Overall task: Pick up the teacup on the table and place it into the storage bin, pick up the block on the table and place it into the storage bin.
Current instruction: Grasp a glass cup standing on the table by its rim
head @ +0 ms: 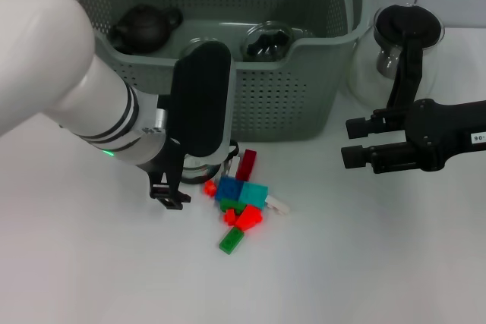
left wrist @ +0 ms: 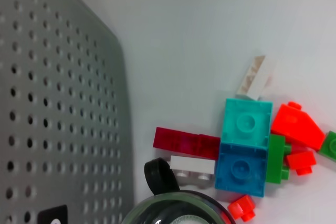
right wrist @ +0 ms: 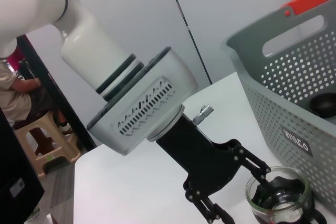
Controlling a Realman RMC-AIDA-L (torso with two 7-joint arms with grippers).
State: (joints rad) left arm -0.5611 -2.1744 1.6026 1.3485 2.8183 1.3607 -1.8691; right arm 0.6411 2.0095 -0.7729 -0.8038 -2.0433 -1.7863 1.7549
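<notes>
The teacup is a small glass cup with an open top and black handle, standing on the table just before the storage bin's front wall. It also shows in the left wrist view as teacup. My left gripper is low over the table, open, with its fingers spread beside the cup. From the head this gripper hides most of the cup. A pile of blocks in blue, teal, red, green and white lies right of it. The grey-green storage bin stands behind. My right gripper hovers open and empty at the right.
Inside the bin sit a dark teapot and a glass piece with a black lid. A glass pot with a black handle stands right of the bin, behind my right arm. White table lies in front of the blocks.
</notes>
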